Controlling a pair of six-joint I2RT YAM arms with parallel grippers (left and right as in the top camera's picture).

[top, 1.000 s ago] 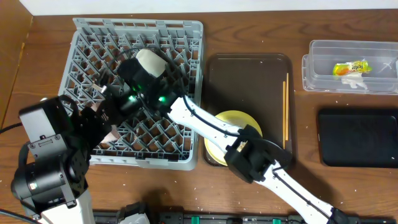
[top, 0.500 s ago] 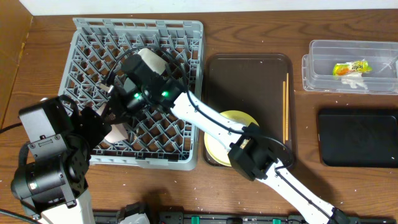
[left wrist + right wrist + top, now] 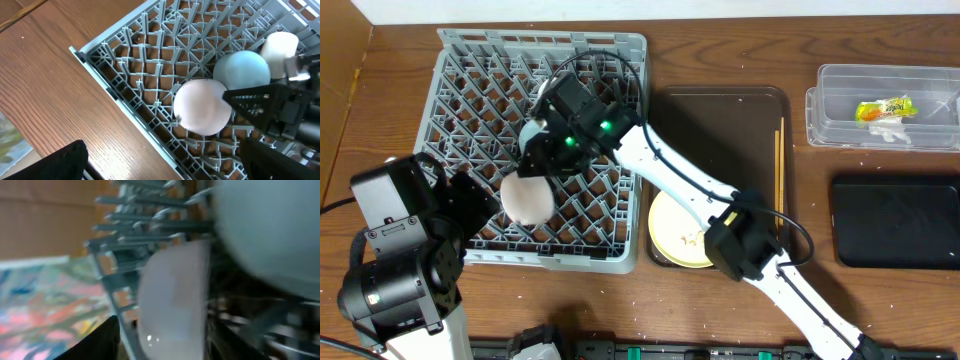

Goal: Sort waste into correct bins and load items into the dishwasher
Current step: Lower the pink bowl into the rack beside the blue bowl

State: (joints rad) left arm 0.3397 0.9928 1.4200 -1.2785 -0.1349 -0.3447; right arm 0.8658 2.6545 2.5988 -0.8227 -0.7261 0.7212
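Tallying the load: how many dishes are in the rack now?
3, clustered in the rack: a pinkish-white dish, a light blue bowl beside it, a white dish beyond. The right arm may hide more.

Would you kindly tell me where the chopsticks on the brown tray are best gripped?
Probably near the middle of the chopsticks, from straight above, pinching across them: they lie flat and thin along the tray's right rim, which hinders a sideways approach.

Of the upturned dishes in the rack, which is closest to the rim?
The pinkish-white cup: it sits nearest the rim of the dish rack; the light blue bowl lies further in, behind it.
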